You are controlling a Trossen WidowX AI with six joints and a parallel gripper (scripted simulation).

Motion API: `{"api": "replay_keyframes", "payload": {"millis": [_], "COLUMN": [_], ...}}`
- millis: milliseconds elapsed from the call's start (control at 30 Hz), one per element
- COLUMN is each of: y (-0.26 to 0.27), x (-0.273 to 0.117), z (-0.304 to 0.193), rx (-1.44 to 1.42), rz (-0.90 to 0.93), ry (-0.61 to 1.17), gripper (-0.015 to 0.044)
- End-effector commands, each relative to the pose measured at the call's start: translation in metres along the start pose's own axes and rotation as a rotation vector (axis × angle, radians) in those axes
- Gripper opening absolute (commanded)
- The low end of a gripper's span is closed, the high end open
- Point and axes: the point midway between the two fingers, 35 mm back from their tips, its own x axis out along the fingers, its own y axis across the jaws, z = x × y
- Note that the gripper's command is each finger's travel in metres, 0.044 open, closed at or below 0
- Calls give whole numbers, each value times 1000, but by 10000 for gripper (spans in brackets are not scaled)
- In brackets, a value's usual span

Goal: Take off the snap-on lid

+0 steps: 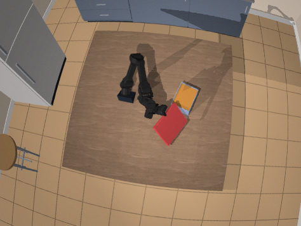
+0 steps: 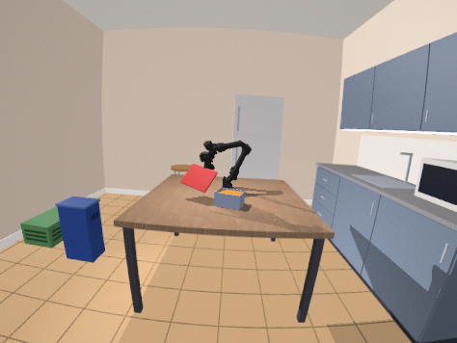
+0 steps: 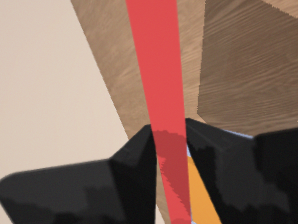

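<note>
The red lid [image 1: 171,124] [image 2: 199,177] [image 3: 159,65] is in the air, tilted, with its flat red face turned toward the exterior camera. My gripper [image 1: 166,110] [image 3: 167,128] is shut on one edge of the lid; the fingers press on both sides of it in the wrist view. The storage box [image 2: 228,200] stands upright and open on the table, grey-blue with an orange inside [image 1: 186,97]. In the top view the lid covers one corner of the box from above. In the exterior view the lid hangs to the left of the box, above the table, with a gap between them.
The wooden table [image 1: 127,159] [image 2: 169,217] carries the arm's base [image 1: 126,96] and the box. In the exterior view the lid's shadow falls on the table left of the box. A stool [image 1: 7,152] stands off the table's side.
</note>
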Motion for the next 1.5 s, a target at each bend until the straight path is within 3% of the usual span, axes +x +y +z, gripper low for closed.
{"api": "replay_keyframes", "payload": {"millis": [0, 1467], "y": [4, 2], "x": [-2, -6], "z": [7, 89], "rx": [-10, -15], "rz": [10, 12], "ry": [1, -3], "gripper": [0, 0]}}
